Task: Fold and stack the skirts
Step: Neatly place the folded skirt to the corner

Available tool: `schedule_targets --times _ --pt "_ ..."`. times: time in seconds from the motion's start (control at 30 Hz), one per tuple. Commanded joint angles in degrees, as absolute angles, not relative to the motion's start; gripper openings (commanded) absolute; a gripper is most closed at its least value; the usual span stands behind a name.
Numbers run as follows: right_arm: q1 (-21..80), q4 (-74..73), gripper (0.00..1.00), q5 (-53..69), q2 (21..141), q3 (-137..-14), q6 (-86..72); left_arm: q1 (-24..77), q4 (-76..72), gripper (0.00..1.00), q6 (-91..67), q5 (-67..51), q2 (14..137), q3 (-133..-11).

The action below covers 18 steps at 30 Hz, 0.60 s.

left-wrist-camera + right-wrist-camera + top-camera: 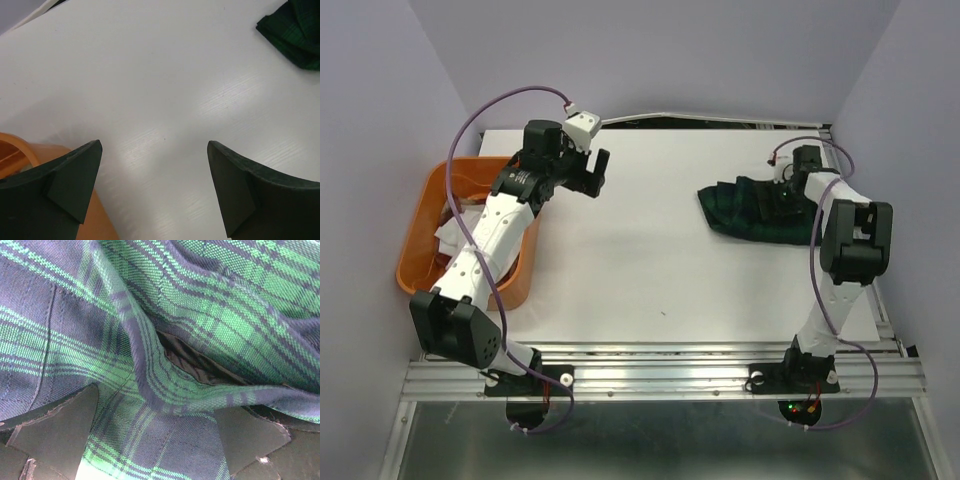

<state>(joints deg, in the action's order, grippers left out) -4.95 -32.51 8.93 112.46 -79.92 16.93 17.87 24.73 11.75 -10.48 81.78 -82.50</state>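
A dark green-navy plaid skirt [750,210] lies crumpled at the table's far right. My right gripper [782,197] is down on its right side. In the right wrist view the plaid skirt [165,315] fills the picture, and the right gripper [157,420] stands open, with a raised fold and flat cloth between its fingers [60,430]. A white skirt [455,236] lies in the orange basket, partly hidden by my left arm. My left gripper [590,176] hovers open and empty over bare table beside the basket. In its own view, the left gripper [154,150] faces the plaid skirt [295,30] at the top right corner.
The orange plastic basket [420,215] stands at the table's left edge; its rim [20,150] shows under my left finger. The white tabletop [640,250] runs between the basket and the plaid skirt. Walls close in behind and at both sides.
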Motion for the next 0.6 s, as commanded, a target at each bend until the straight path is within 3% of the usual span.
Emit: schedule_targets --times 0.0,0.27,0.57 --pt "-8.61 -32.69 1.00 9.66 124.07 -90.84 26.27 17.05 26.10 0.98 13.62 -14.59 81.48 -83.85" --pt "-11.07 -33.75 1.00 10.11 133.58 -103.61 30.67 13.19 28.65 0.99 15.03 -16.08 80.68 -83.06" --pt "-11.07 -34.89 1.00 8.17 133.77 -108.36 31.74 6.42 30.06 0.98 13.36 -19.33 80.51 -83.76"
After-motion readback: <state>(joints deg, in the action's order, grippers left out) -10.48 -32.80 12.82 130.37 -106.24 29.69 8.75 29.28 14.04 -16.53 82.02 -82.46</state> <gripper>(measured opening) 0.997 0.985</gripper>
